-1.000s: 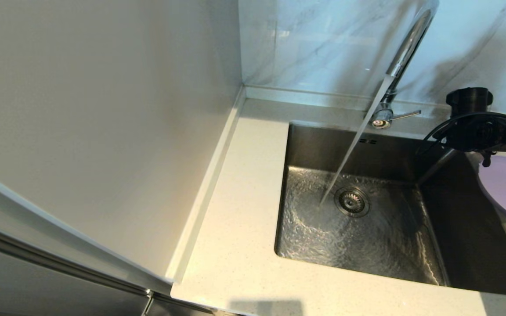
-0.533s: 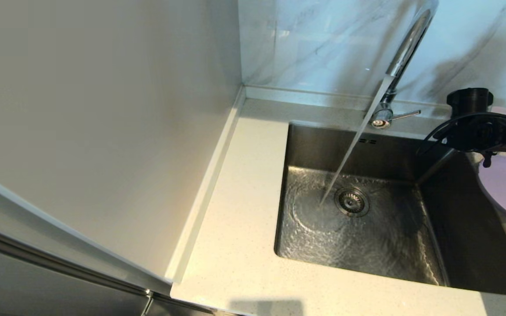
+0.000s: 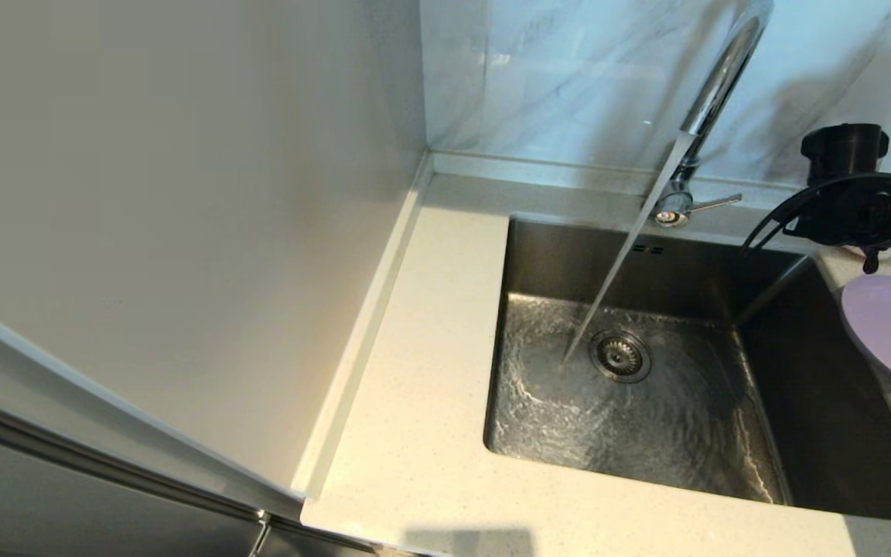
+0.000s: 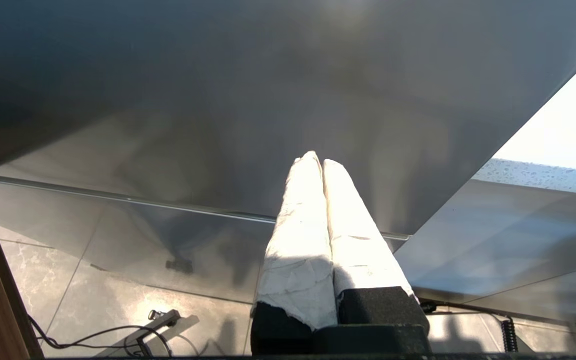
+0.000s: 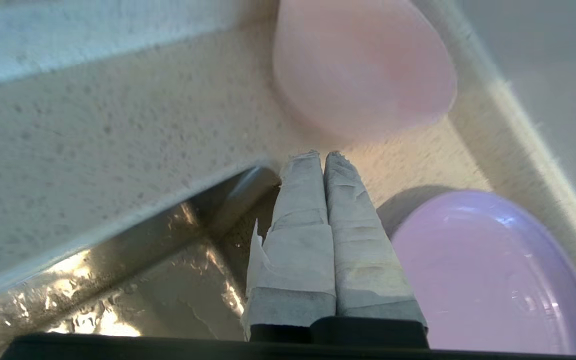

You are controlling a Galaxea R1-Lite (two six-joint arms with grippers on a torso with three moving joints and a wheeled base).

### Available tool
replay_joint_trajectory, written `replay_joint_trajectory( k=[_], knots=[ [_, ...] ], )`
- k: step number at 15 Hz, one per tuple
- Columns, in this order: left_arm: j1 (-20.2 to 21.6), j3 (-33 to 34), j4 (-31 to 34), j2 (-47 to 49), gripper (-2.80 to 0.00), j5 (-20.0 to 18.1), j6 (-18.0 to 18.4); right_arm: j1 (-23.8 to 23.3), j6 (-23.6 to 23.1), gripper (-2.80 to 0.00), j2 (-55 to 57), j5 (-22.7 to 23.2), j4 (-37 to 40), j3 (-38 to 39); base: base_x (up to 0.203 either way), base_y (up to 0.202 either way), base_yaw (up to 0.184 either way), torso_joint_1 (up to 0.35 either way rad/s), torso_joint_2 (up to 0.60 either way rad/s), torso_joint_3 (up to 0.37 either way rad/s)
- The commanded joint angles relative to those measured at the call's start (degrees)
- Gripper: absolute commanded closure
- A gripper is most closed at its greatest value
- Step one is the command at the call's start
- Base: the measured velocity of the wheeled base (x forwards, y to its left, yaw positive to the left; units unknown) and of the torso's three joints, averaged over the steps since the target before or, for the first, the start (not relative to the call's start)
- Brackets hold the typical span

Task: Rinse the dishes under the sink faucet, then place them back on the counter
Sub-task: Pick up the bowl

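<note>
Nearest, the cream speckled bench (image 3: 414, 433) wraps around a steel sink (image 3: 824, 402), whose floor ripples with water around the round drain (image 3: 619, 356). Off to the right, a lilac plate (image 3: 890, 333) rests on the bench with its edge hanging over the sink rim. Just beyond it, the right gripper (image 5: 322, 159) hovers clenched and holding nothing, above the sink's back corner. A pale pink bowl (image 5: 363, 65) sits farther back near the raised edge, seemingly upside down. Farthest, the chrome faucet (image 3: 712, 85) pours a steady stream. Elsewhere, the left gripper (image 4: 318, 161) hangs clenched and empty above the level of the bench.
</note>
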Motion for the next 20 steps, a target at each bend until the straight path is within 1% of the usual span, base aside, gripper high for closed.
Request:
replay_joint_trajectory(
  k=[1, 2, 3, 4, 5, 7, 9, 11, 14, 17, 20],
  knots=[
    [0.02, 0.0, 0.0, 0.0, 0.0, -0.07, 0.0, 0.06, -0.08, 0.0, -1.86, -0.28, 0.01, 0.0, 0.0, 0.0, 0.0, 0.0, 0.0, 0.0],
    [0.02, 0.0, 0.0, 0.0, 0.0, -0.05, 0.0, -0.1, -0.88, 0.0, -2.32, -0.35, -0.29, -0.08, 0.0, 0.0, 0.0, 0.0, 0.0, 0.0],
    [0.02, 0.0, 0.0, 0.0, 0.0, 0.01, 0.0, -0.3, -2.75, 0.0, -2.6, -0.31, -1.94, -0.01, 0.0, 0.0, 0.0, 0.0, 0.0, 0.0],
    [0.02, 0.0, 0.0, 0.0, 0.0, 0.0, 0.0, -0.7, -5.67, 0.0, -2.62, -0.27, -4.59, -0.02, 0.0, 0.0, 0.0, 0.0, 0.0, 0.0],
    [0.02, 0.0, 0.0, 0.0, 0.0, 0.01, 0.0, -1.02, -8.66, 0.0, -2.46, -0.22, -8.47, -0.06, 0.0, 0.0, 0.0, 0.0, 0.0, 0.0],
    [0.02, 0.0, 0.0, 0.0, 0.0, 0.01, 0.0, -1.3, -12.22, 0.0, -0.54, -0.28, -16.66, -0.08, 0.0, 0.0, 0.0, 0.0, 0.0, 0.0],
    [0.02, 0.0, 0.0, 0.0, 0.0, -0.04, 0.0, -2.73, -13.6, 0.0, 2.42, -1.13, -20.62, -0.08, 0.0, 0.0, 0.0, 0.0, 0.0, 0.0],
    [0.02, 0.0, 0.0, 0.0, 0.0, 0.01, 0.0, -3.66, -14.51, 0.0, 5.04, -1.81, -22.13, -0.08, 0.0, 0.0, 0.0, 0.0, 0.0, 0.0],
    [0.02, 0.0, 0.0, 0.0, 0.0, 0.01, 0.0, -3.88, -14.85, 0.0, 8.37, -1.84, -24.62, -0.08, 0.0, 0.0, 0.0, 0.0, 0.0, 0.0],
    [0.02, 0.0, 0.0, 0.0, 0.0, 0.0, 0.0, -3.88, -16.09, 0.0, 10.19, -1.84, -25.13, -0.08, 0.0, 0.0, 0.0, 0.0, 0.0, 0.0],
    [0.02, 0.0, 0.0, 0.0, 0.0, 0.01, 0.0, -3.97, -16.26, 0.0, 9.8, -1.84, -25.13, -0.08, 0.0, 0.0, 0.0, 0.0, 0.0, 0.0]
  ],
)
